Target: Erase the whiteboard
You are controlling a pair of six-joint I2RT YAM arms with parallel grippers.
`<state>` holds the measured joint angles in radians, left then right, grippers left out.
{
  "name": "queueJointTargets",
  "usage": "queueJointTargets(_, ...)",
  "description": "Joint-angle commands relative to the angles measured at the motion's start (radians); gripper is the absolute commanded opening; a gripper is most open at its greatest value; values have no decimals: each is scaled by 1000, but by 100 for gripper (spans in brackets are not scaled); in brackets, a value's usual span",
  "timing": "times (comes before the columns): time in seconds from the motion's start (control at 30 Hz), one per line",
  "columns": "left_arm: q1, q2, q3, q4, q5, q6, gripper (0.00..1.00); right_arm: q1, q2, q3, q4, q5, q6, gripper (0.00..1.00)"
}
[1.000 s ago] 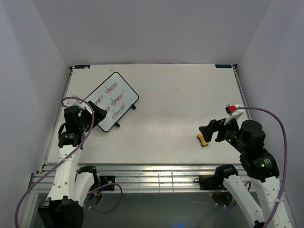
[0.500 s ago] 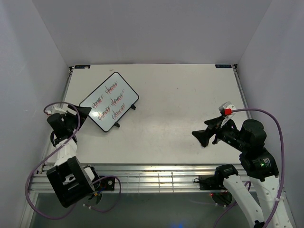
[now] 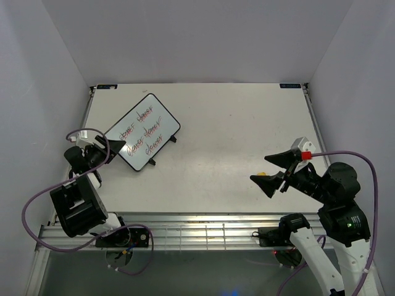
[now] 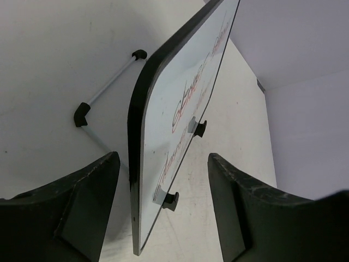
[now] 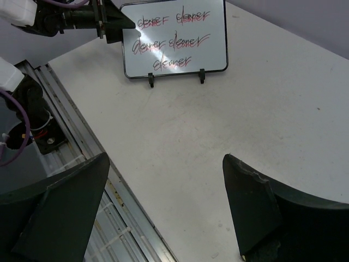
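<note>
The whiteboard (image 3: 144,131) is propped on small black feet at the table's back left, with red-and-black handwriting across its face. In the left wrist view its black rim (image 4: 135,164) runs edge-on between my fingers. My left gripper (image 3: 116,148) (image 4: 162,156) is open and straddles the board's near left corner, with a gap showing on both sides. My right gripper (image 3: 261,168) (image 5: 163,158) hangs open above the table at the right with nothing between its fingers. In its view the whiteboard (image 5: 174,38) stands far ahead. A sliver of the yellow eraser (image 3: 263,174) shows under the right fingers.
White walls close in the table on the left, back and right. A metal rail (image 3: 203,225) runs along the near edge, with the arm bases and purple cables behind it. The board's thin white support rod (image 4: 109,82) lies on the table behind it.
My left arm swung out to the left and its gripper now faces the board's corner, jaws narrowing. My right gripper rose higher above the yellow eraser and turned toward the board.
</note>
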<state>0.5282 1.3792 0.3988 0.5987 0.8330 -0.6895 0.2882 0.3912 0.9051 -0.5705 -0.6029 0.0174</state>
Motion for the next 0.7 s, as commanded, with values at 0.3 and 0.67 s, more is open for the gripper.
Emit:
queueJointTargets(0.3,4,130,101,52,155,85,56,9,-37,61,66,-81,-13,90)
queueJointTargets(0.67,4,165,109,61,126,82,24,9,-46,92,63,-103,-43,90)
